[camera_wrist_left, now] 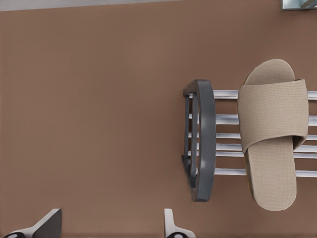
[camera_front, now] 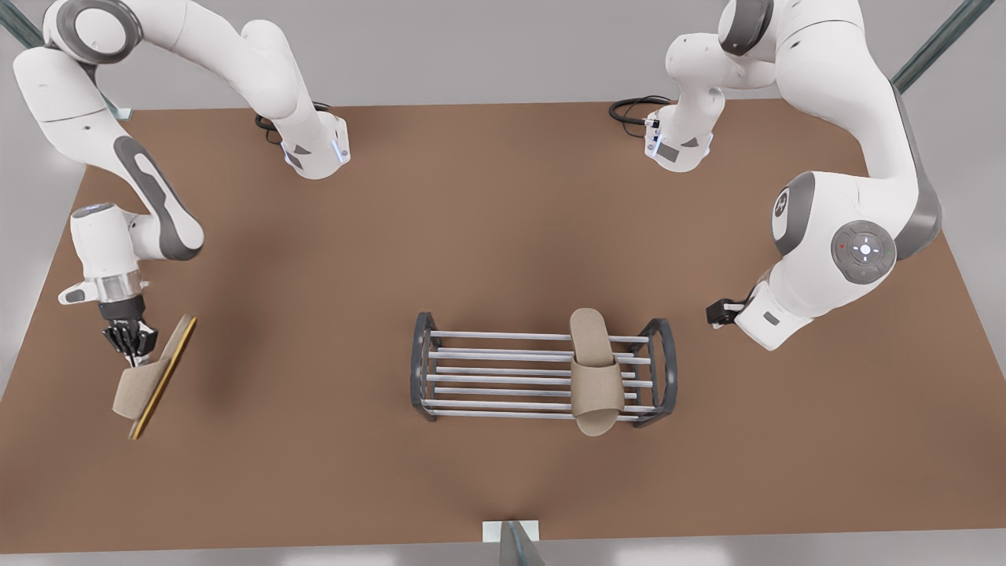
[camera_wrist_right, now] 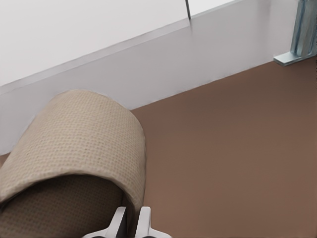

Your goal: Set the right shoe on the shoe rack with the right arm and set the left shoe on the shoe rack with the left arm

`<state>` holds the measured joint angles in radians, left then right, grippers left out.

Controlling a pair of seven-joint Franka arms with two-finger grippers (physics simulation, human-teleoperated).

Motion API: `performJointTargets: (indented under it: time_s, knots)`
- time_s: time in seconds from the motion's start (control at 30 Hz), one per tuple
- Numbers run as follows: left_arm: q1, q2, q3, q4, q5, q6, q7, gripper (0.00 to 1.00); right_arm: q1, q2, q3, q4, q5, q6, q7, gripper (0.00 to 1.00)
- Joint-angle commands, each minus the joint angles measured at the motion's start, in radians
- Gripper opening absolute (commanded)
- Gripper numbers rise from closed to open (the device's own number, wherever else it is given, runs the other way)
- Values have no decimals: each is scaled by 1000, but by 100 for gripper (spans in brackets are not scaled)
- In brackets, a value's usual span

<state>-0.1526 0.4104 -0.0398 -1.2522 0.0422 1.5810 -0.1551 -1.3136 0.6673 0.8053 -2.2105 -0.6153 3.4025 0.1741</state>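
- Front view's left: the right gripper hangs above the brown table, its fingers pinched on the strap of the right shoe; the slipper is tilted on edge, its golden-yellow sole rim toward the rack, well apart from it
- Right wrist view: the strap of the right shoe sits just beyond the closed fingertips, with the table edge and a pale wall behind
- Centre: the shoe rack stands on the table; its half toward the front view's left is bare bars
- On the rack's other half the left shoe lies flat across the bars
- Front view's right: the left arm waits beside the rack; the left gripper is spread open, holding nothing, above bare table near the rack's arched end
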Motion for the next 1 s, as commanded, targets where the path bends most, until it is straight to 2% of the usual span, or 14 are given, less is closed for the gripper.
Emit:
performJointTargets:
  time_s: [0.0,0.27,0.5,0.73,0.97]
  knots:
    - [1,-1,0,0,1,-1,2,100,-42,-11,48,6,0,-170,94,21]
    - [2,-1,0,0,1,-1,2,100,-151,-23,235,64,0,-428,165,21]
    - [5,-1,0,0,-1,-1,2,100,-116,-29,341,64,8,-476,338,21]
    - [5,-2,0,-1,1,-1,2,100,20,-109,371,135,43,-574,530,21]
    - [7,-2,0,-1,1,-1,2,100,214,-218,368,176,262,-581,568,21]
